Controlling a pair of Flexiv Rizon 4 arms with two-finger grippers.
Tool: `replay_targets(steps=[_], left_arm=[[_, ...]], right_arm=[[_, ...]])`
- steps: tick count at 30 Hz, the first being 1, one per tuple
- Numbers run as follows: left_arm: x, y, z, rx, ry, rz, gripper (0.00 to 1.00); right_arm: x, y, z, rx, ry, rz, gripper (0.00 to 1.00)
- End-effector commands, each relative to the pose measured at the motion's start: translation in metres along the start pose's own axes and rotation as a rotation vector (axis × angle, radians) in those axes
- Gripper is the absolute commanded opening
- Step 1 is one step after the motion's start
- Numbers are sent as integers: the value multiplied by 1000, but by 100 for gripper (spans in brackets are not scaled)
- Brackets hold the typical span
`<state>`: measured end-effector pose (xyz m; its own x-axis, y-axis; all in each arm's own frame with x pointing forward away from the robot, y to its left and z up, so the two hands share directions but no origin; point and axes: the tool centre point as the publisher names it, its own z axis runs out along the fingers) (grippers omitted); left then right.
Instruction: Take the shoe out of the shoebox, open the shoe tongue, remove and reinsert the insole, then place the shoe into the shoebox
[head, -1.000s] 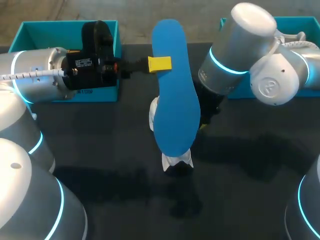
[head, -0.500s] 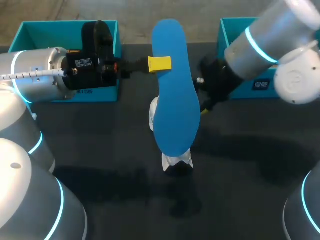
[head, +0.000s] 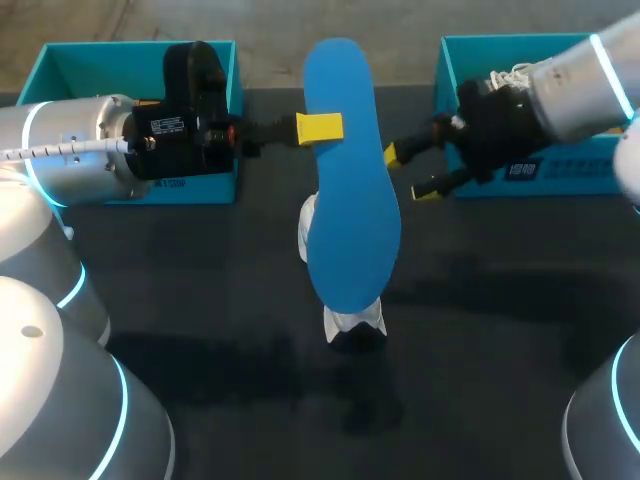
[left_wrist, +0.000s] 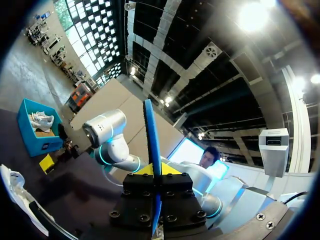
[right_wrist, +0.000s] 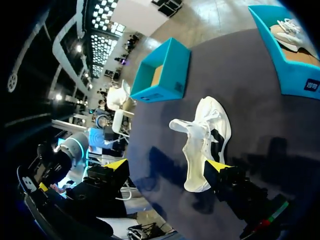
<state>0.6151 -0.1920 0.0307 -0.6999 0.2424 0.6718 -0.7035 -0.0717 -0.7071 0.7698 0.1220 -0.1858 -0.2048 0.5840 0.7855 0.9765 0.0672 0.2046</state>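
Note:
A long blue insole hangs in the air over the table's middle, with my left gripper shut on its edge near the far end. In the left wrist view the insole stands edge-on between the left gripper's yellow tips. The white shoe lies on the table under the insole, mostly hidden by it; the right wrist view shows the shoe upright with laces loose. My right gripper is open and holds nothing, to the right of the insole.
A teal shoebox stands at the back left, behind my left arm. A second teal box at the back right holds another white shoe. The table top is dark.
My right arm has pulled back to the right, away from the shoe and insole, and its open fingers have come into sight. The left arm and insole have not moved.

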Motion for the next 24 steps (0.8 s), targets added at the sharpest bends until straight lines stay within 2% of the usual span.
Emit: replay_targets(steps=[1, 13, 17, 24], left_arm=[[-2, 0, 2, 1, 2, 0, 0], [-2, 0, 2, 1, 2, 0, 0], [-2, 0, 2, 1, 2, 0, 0], [-2, 0, 2, 1, 2, 0, 0]], right_arm=[[-3, -7, -12, -24, 62, 1, 100], [1, 4, -32, -52, 281, 86, 100], [2, 7, -40, -104, 384, 129, 100], [0, 12, -49, -155, 414, 158, 100]])
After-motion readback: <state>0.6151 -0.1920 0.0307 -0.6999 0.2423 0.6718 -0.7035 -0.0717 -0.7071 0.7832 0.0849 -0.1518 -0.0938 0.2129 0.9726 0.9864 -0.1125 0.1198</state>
